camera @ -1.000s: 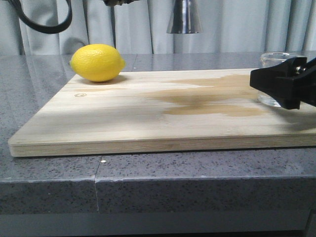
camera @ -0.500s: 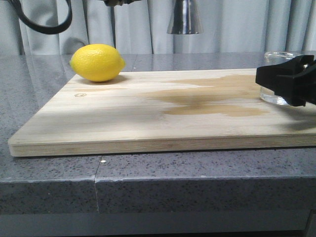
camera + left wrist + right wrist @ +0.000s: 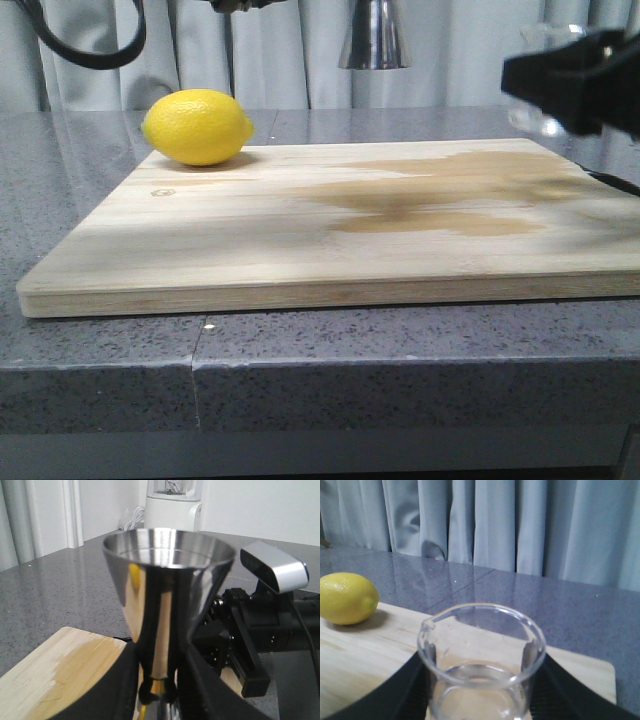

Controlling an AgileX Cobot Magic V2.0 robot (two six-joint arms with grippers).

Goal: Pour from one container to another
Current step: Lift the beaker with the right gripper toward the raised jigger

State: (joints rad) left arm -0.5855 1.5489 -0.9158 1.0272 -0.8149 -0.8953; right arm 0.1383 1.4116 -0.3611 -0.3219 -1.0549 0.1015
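Note:
The steel jigger hangs high above the far side of the wooden board; only its lower cone shows in the front view. In the left wrist view my left gripper is shut on the jigger at its gold-banded waist, and the jigger is upright with its mouth open upward. At the right, my right gripper holds the clear glass beaker in the air above the board's right end. My right gripper is shut round the beaker, which is upright with its pour lip toward the lemon.
A yellow lemon lies on the board's far left corner. A darker wet stain spreads over the board's right half. The grey stone counter runs under the board to its front edge. Grey curtains hang behind.
My right gripper has lifted the beaker off the board's right end and raised it, drifting slightly left. The jigger and lemon have not moved.

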